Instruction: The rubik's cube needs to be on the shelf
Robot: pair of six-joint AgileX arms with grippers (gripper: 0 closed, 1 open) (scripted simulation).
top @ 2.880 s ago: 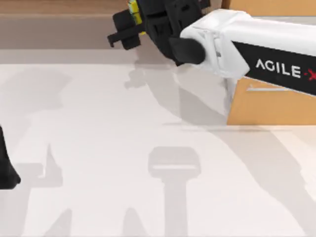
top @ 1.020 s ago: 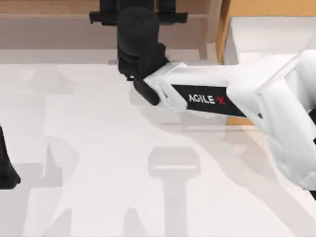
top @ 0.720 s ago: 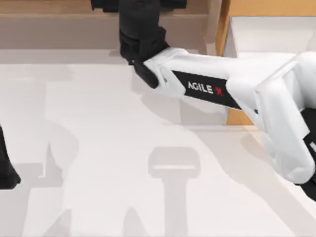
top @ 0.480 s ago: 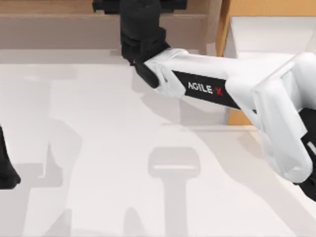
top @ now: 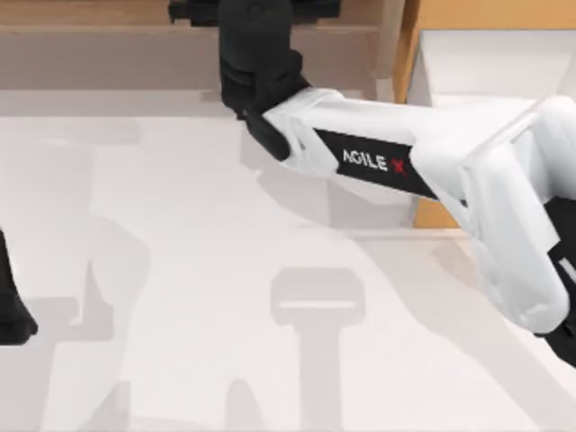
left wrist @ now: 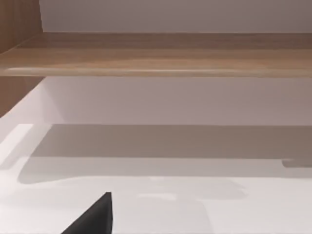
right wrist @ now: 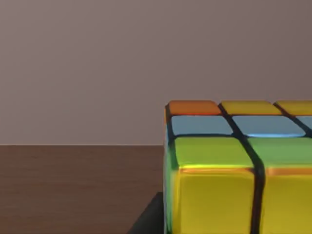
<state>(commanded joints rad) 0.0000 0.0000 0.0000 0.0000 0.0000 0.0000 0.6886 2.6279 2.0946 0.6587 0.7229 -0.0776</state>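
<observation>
Since the earliest frame, right arm has swung over the shelf (top: 108, 40), right gripper (top: 256, 11) whose grip cannot be told beside the rubik's cube (right wrist: 239, 170) above the board; early release could tumble it off.

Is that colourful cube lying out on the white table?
No, the rubik's cube sits close before the right wrist camera, above the shelf and its brown board.

Cube on the shelf, just ahead of my right pincer

My right pincer (top: 255, 11) reaches over the shelf (top: 108, 54) at the surface's (top: 180, 270) far edge; the rubik's cube (right wrist: 239, 165) rests on the shelf board directly before it. The cabinet (top: 441, 211) stands right of it, my left arm (top: 11, 306) well apart, leftward.
</observation>
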